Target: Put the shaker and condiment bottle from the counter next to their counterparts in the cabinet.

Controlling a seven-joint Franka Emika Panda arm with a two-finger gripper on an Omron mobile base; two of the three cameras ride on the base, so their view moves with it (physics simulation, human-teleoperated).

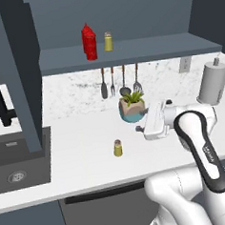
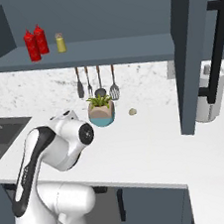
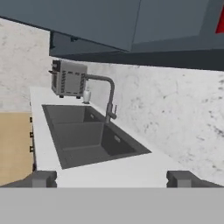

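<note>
An olive-yellow shaker (image 1: 117, 148) with a tan cap stands upright on the white counter (image 1: 78, 136), in front of the plant. Its look-alike shaker (image 1: 108, 41) (image 2: 61, 42) stands on the cabinet shelf (image 1: 152, 51). Left of it on that shelf, two red condiment bottles (image 1: 89, 42) (image 2: 32, 46) stand side by side and nearly touch. My gripper (image 1: 140, 128) hovers above the counter, to the right of the counter shaker and higher, pointing left. In the hand view my gripper (image 3: 111, 179) is open with its fingertips (image 3: 43, 178) wide apart and nothing between them.
A potted plant (image 1: 132, 108) sits behind the gripper, with utensils (image 1: 119, 83) hanging on the wall above it. A grey canister (image 1: 211, 82) is at the right and a small beige item (image 2: 132, 112) lies by the plant. The sink (image 1: 18, 165), faucet (image 3: 109, 96) and toaster (image 3: 68, 78) are to the left.
</note>
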